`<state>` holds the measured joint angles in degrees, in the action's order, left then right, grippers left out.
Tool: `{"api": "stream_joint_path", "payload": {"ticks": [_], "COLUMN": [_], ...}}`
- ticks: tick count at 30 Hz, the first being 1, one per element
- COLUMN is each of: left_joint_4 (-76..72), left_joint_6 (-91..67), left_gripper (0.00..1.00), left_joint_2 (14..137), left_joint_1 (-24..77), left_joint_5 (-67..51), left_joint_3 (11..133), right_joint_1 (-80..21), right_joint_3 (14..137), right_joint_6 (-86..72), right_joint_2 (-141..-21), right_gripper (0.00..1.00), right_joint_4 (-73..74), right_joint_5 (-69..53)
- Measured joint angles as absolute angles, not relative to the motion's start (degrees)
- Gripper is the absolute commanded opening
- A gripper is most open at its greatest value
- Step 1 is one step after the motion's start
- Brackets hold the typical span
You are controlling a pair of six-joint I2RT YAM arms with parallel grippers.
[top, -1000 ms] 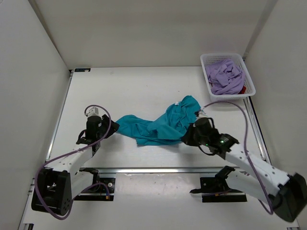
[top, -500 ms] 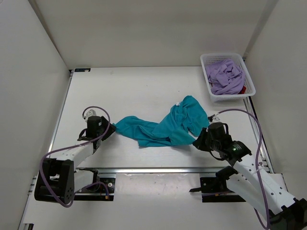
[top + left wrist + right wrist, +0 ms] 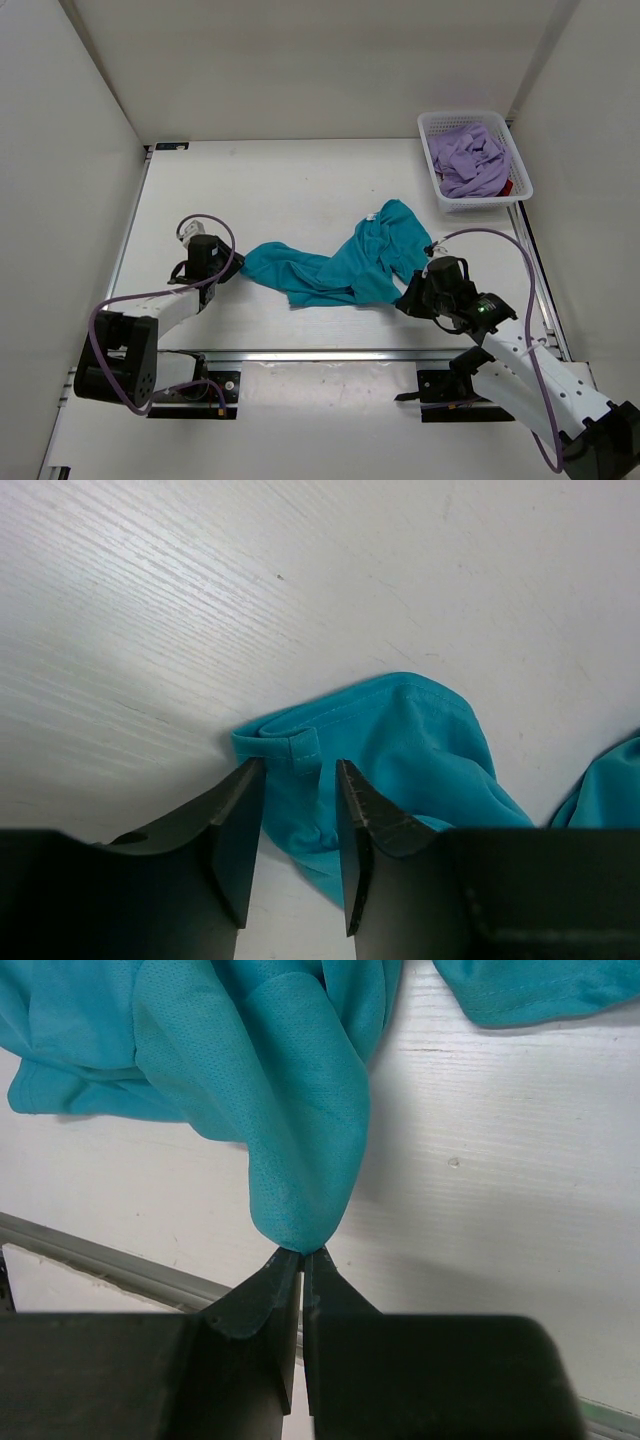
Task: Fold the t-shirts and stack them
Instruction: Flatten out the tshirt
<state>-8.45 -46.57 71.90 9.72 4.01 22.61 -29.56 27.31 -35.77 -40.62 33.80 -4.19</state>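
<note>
Teal t-shirt (image 3: 340,262) pinched in closed right hand (image 3: 303,1253); left hand (image 3: 298,770) low, slightly parted around its hem.

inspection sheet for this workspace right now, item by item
surface: white table, wood-grain
job's things: teal t-shirt crumpled mid-table; lavender t-shirt heaped in the white mesh basket, far right corner; dark red t-shirt showing only a sliver beneath it
clutter: nothing seen
grippers: left gripper open, straddling the teal hem; right gripper pinched on a teal fold
cables: purple cables loop over both arms
surroundings: white walls
</note>
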Motion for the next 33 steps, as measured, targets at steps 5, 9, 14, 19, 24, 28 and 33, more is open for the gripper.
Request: {"api": "stream_joint_path", "payload": {"ticks": [5,9,14,19,24,28,33], "left_joint_4": [-8.19,-8.49,-8.88,-7.46,-2.35,2.11,8.12], "left_joint_6": [-46.54,-46.61,-47.03,-47.44,-46.41,-44.8,-42.52], "left_gripper": [0.45,0.33,0.12,0.0,0.0,0.0,0.0], "left_joint_2": [71.68,72.97,74.24,72.05,65.71,62.37,57.28], "left_joint_1": [9.52,9.34,9.13,9.89,13.19,11.2,4.16], "left_joint_5": [4.99,5.04,5.02,5.23,5.34,1.65,-0.73], "left_joint_3": [22.61,22.63,22.7,23.42,29.93,41.91,59.24], "right_joint_1": [-29.61,-29.74,-30.0,-30.37,-28.49,-26.46,-19.84], "right_joint_3": [27.31,27.31,27.31,27.44,34.59,52.34,74.54], "right_joint_6": [-35.77,-35.79,-35.79,-35.73,-33.58,-29.5,-24.51], "right_joint_2": [-41.23,-41.85,-42.09,-42.48,-46.89,-51.96,-55.37], "right_gripper": [0.0,0.0,0.0,0.0,0.0,0.0,0.0], "right_joint_4": [32.97,32.47,32.08,31.9,33.8,37.26,38.96], "right_joint_5": [-4.4,-4.4,-4.56,-4.49,-3.95,0.54,2.28]}}
